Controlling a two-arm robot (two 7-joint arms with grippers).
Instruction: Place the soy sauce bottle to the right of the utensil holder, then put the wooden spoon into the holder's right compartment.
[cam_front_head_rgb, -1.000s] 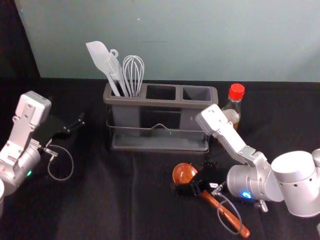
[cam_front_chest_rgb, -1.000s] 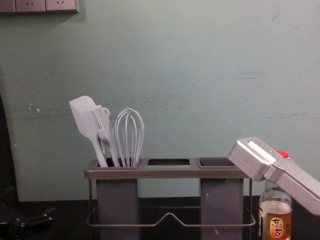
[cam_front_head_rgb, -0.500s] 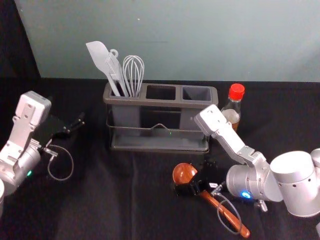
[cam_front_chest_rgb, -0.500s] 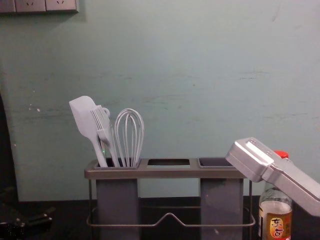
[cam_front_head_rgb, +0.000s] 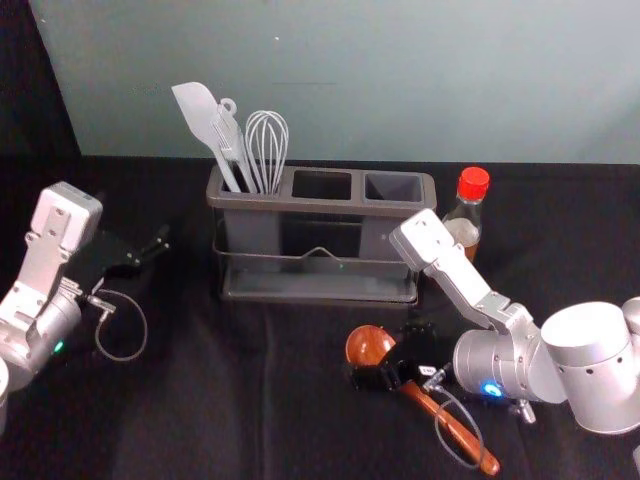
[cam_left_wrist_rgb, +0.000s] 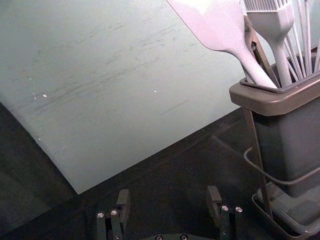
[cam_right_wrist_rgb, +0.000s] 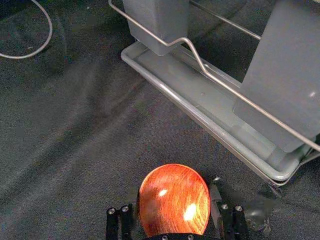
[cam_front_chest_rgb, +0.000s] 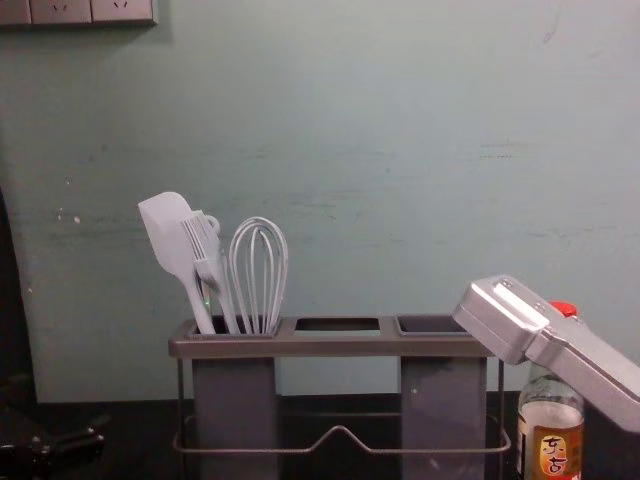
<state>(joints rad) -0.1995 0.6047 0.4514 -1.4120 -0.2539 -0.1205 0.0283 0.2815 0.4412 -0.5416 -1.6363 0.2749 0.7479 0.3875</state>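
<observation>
Right wrist view shows the right claw (cam_right_wrist_rgb: 174, 194) spread about the wooden spoon (cam_right_wrist_rgb: 175, 215); close it squarely before lifting.

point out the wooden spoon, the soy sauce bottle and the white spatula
wooden spoon (cam_right_wrist_rgb: 175, 200): right wrist view, on its round bowl
soy sauce bottle (cam_front_chest_rgb: 554, 452): chest view, on its label
white spatula (cam_front_head_rgb: 198, 108): head view, on its broad blade
</observation>
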